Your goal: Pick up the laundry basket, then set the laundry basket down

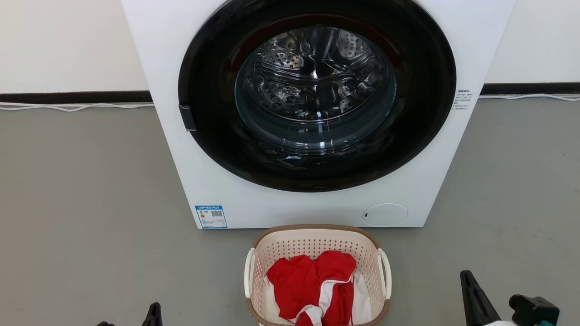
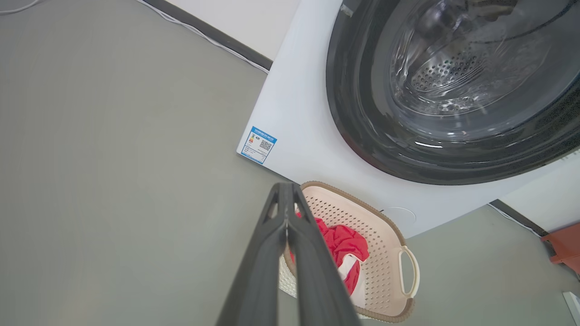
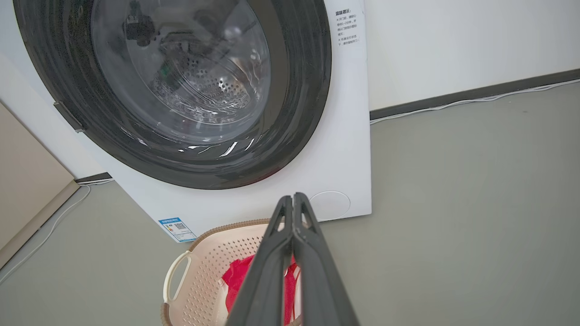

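At the near left edge of the scene, the left gripper (image 1: 154, 314) shows as a dark fingertip high over the smooth grey floor (image 1: 81, 203). In its own wrist view its two long dark fingers (image 2: 272, 253) are pressed together with nothing between them. At the near right, the right gripper (image 1: 469, 290) is likewise pinched together on nothing, and its fingers (image 3: 312, 262) meet at the tips. Both grippers are apart from the basket, one on each side of it.

Between them and slightly farther away, the small cream-white perforated plastic laundry basket (image 1: 312, 246) stands on the floor at the middle of the scene. It has a brown woven-look rim and a white loop handle (image 1: 384, 272) on each side. A crumpled red garment (image 1: 303, 283) with white trim lies inside it, on top of a white cloth (image 1: 362, 301).

Just beyond the basket is the large white front-loading washing machine (image 1: 281, 206). Its round black-framed glass door (image 1: 317, 90) is closed over a shiny perforated steel drum. A blue label (image 1: 211, 216) sits at the machine's lower left corner and a round white cap (image 1: 385, 214) at its lower right.

Farthest back, a white cable (image 1: 68, 107) runs along a black skirting strip (image 1: 72, 96) at the foot of the pale wall (image 1: 59, 40).
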You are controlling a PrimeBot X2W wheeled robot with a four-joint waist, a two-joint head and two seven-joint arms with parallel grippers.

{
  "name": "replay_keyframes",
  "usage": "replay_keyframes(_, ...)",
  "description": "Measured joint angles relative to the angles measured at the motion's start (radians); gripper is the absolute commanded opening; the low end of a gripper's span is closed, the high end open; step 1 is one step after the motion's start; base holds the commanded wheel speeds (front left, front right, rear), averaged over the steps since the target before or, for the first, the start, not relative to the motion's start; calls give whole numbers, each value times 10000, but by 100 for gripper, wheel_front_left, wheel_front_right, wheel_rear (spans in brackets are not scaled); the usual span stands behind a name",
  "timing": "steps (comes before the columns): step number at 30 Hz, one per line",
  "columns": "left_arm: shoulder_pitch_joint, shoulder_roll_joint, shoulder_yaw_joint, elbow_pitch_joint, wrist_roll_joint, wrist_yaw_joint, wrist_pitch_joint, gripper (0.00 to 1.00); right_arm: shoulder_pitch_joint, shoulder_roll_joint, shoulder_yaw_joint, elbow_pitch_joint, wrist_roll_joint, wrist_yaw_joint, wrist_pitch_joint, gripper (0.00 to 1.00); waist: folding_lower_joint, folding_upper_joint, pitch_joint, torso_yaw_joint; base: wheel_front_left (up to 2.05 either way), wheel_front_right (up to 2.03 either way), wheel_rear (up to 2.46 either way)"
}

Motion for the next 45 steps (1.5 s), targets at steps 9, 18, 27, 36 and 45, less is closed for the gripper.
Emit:
replay_keyframes(9, -35, -8, 56, -130, -832, -90, 276, 0, -16, 10, -29, -52, 1152, 0, 217, 0, 0, 0, 34, -22, 0, 0, 0)
replay_keyframes(18, -86, -21, 113, -253, -1726, -173, 539, 0, -44, 17, -67, -121, 2295, 0, 460, 0, -1, 0, 68, -45, 0, 0, 0)
replay_keyframes(27, -239, -33, 205, -395, -2525, -263, 794, 0, -230, 29, -107, -199, 3421, 0, 736, 0, -1, 0, 102, -67, 0, 0, 0)
replay_keyframes(36, -348, -48, 291, -510, -3511, -355, 1072, 0, -251, 38, -142, -328, 4681, 0, 1012, 0, -1, 0, 139, -92, 0, 0, 0)
replay_keyframes(45, -437, -67, 368, -663, -4332, -441, 1317, 0, -381, 46, -176, -370, 5822, -2, 1275, 0, -1, 0, 172, -114, 0, 0, 0)
